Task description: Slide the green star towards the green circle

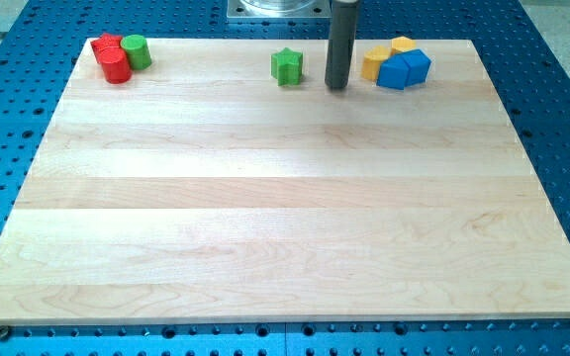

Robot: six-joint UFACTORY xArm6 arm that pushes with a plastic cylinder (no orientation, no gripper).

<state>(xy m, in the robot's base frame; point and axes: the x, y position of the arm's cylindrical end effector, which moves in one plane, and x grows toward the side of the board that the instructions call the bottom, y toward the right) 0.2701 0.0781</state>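
The green star [286, 66] lies near the view's top edge of the wooden board, a little left of centre. The green circle [136, 51] stands at the view's top left corner, touching two red blocks. My tip [337, 88] is on the board just to the right of the green star, with a small gap between them. The dark rod rises straight up out of the view's top.
Two red blocks [112, 57] sit at the top left beside the green circle. Two yellow blocks [378, 62] and two blue blocks [405, 69] cluster at the top right, just right of the rod. The wooden board [285, 218] lies on a blue perforated table.
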